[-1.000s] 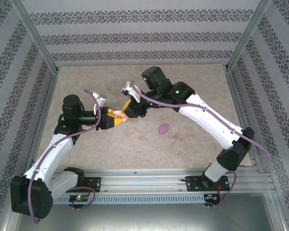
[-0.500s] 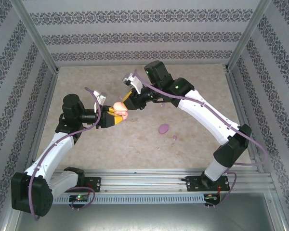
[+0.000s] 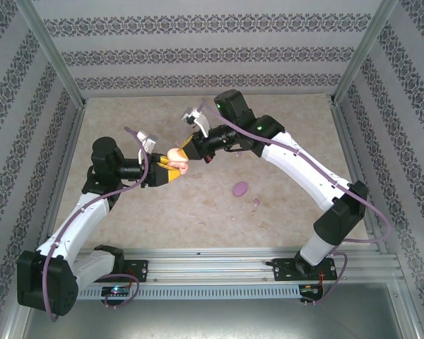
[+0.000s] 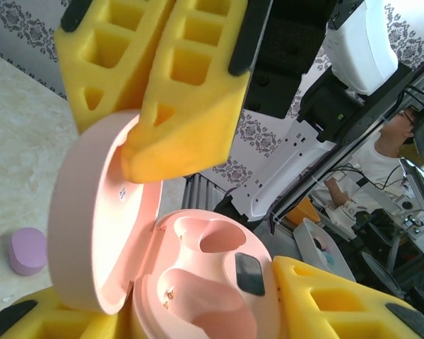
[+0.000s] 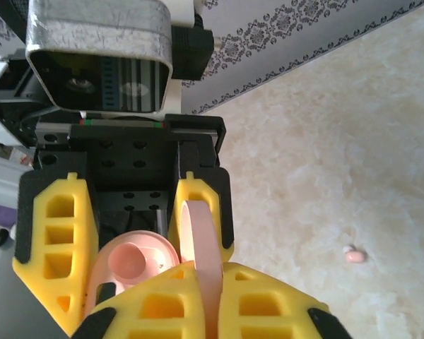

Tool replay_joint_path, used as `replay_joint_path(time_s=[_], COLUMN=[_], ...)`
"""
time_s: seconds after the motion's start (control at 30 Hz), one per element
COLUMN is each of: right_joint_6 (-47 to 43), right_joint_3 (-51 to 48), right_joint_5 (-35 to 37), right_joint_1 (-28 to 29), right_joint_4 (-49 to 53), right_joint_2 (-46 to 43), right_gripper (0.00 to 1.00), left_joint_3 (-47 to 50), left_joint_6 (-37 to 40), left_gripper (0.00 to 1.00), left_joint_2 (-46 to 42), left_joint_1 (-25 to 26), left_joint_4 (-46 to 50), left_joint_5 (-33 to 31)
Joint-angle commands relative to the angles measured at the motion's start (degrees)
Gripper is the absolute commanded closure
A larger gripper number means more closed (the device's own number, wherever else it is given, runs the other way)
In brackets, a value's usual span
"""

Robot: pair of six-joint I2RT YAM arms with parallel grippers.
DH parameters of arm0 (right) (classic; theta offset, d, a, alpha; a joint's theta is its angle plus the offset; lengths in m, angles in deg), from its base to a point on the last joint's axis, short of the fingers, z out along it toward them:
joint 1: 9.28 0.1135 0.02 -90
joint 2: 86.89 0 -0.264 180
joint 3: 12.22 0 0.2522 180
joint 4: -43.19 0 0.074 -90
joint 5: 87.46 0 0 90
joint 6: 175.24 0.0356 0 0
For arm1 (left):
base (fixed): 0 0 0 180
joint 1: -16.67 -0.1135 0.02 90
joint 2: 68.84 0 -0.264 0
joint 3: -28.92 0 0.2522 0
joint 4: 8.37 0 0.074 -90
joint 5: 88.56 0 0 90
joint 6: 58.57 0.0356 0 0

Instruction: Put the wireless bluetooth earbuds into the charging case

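Observation:
A pink charging case (image 4: 205, 282) stands open, both of its wells empty. My left gripper (image 4: 191, 314) is shut on its base, yellow pads on either side. The lid (image 4: 92, 219) is swung up, and my right gripper (image 5: 208, 296) is shut on the lid's edge (image 5: 201, 247). In the top view the two grippers meet mid-table, left (image 3: 174, 170) and right (image 3: 186, 150), with the case (image 3: 175, 159) between them. A pale pink earbud (image 5: 353, 254) lies on the table. A small purple earbud (image 3: 256, 203) lies beside the purple case (image 3: 240, 188).
The purple case (image 4: 27, 251) sits shut on the marble-patterned table (image 3: 283, 134), right of the grippers. Patterned walls and a metal frame enclose the table on three sides. The rail with the arm bases (image 3: 219, 265) runs along the near edge.
The pink case's lid has swung up from nearly shut to open. My right arm shifted back a little, and its jaws tightened on the lid. The left arm has hardly moved.

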Motion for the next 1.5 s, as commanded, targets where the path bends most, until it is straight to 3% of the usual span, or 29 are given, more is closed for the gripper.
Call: replay_joint_path(time_s=[0.0,0.27,0.47,0.63,0.8,1.03,1.47], right_joint_6=[0.34,-3.81,-7.2,-13.66,-17.99,-20.19,-17.93], right_joint_3=[-1.58,-4.5,-10.63,-13.06,-14.89,-15.91,-14.97], right_joint_5=[5.71,18.2,28.04,35.93,37.59,33.94,26.02], right_joint_1=[-0.79,3.26,5.4,7.23,8.21,9.27,9.54], right_joint_4=[0.31,-3.71,-9.97,-10.76,-12.87,-15.5,-14.03], right_joint_2=[-0.66,-7.29,-12.1,-14.08,-14.73,-14.91,-14.57], right_gripper=[1.0,1.0,1.0,1.0,1.0,1.0,1.0], left_joint_3=[-3.16,-7.15,-9.21,-10.18,-8.94,-6.96,-3.64], left_joint_6=[7.01,34.82,45.43,48.44,46.55,39.87,40.48], left_gripper=[0.52,0.28,0.07,0.02,0.05,0.11,0.19], left_joint_2=[-2.52,-8.1,-10.63,-12.42,-12.26,-8.92,-7.8], left_joint_1=[1.66,1.66,1.7,1.57,1.59,1.6,0.67], left_joint_4=[-5.4,26.35,40.28,46.74,45.27,36.77,23.31], left_joint_5=[2.97,-5.64,-13.16,-16.19,-12.27,-11.3,-10.68])
